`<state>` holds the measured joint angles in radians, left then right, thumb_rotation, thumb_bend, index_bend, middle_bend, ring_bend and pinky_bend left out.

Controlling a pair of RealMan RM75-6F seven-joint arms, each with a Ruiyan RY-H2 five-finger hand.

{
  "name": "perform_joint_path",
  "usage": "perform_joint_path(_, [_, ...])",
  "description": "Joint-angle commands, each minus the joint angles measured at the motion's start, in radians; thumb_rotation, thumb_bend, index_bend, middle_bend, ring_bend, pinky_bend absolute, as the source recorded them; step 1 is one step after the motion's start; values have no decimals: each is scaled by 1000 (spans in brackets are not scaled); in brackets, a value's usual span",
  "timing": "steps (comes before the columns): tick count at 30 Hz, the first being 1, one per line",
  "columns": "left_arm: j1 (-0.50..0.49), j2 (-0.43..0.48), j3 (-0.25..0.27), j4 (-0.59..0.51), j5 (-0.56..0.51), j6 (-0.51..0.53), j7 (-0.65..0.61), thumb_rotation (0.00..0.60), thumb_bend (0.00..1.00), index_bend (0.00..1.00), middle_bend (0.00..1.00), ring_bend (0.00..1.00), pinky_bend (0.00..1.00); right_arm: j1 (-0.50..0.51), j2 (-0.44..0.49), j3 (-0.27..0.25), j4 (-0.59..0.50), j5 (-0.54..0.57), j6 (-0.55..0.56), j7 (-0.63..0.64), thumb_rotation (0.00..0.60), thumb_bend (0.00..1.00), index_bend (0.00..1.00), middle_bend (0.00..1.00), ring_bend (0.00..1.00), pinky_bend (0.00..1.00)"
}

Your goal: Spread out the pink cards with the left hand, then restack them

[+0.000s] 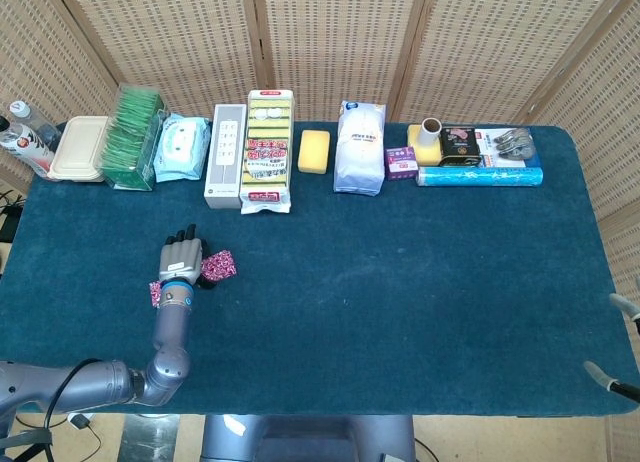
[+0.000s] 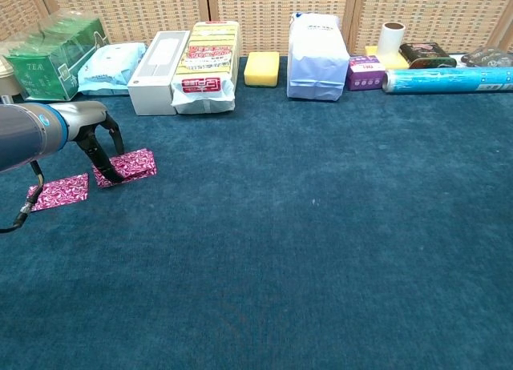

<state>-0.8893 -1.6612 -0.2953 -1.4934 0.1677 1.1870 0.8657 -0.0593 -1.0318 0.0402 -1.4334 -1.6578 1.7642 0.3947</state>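
Note:
The pink cards lie in two parts on the blue cloth. The larger pile [image 2: 130, 165] [image 1: 219, 266] is to the right, and one card [image 2: 58, 192] [image 1: 155, 294] lies apart to the left. My left hand [image 2: 94, 128] [image 1: 180, 256] hangs over the gap between them. Its fingers are spread and point down, and a dark fingertip [image 2: 111, 171] presses on the pile's left edge. It holds nothing. Of my right hand [image 1: 612, 374] only grey finger ends show at the lower right edge of the head view, spread apart with nothing in them.
Along the table's far edge stand a green tea box [image 2: 53, 54], a wipes pack [image 2: 112, 66], a white box [image 2: 157, 59], a sponge pack [image 2: 208, 66], a yellow sponge [image 2: 262, 68], a white bag [image 2: 317, 56], a purple box [image 2: 365, 72] and a blue roll [image 2: 447, 79].

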Motion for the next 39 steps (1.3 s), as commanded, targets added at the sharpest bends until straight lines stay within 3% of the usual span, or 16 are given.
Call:
perform_joint_path(1, [0,2,6,2,8,-2,5,600,166,395,0,0,69,0,0,0,0,0,0,1,600,5,166,2,0,0])
perform_joint_path(10, [1,-2,28,23,44,-10,18,600,146,373,0,0,69,0,1,-1,-5,2,-2,2,600,5,164,2,0,0])
perform_joint_path(21, [9,8,39,12,79,-9,19,600,145,237,0,0,69,-1,2,-1,-8,3,-2,0,600,5,164,2,0,0])
perform_joint_path(27, [18,21,42,-20,95,-18,6,600,146,215,0,0,69,-1,3,-1,-7,4,-2,4,600,4,164,2,0,0])
perform_joint_path(35, [77,134,63,-225,97,81,-11,600,145,208,0,0,69,-2,5,-2,-6,1,0,14,600,5,165,2,0,0])
perform_joint_path(39, [107,165,85,-273,117,114,-28,600,145,208,0,0,69,-3,5,-5,-6,-6,5,13,600,5,164,2,0,0])
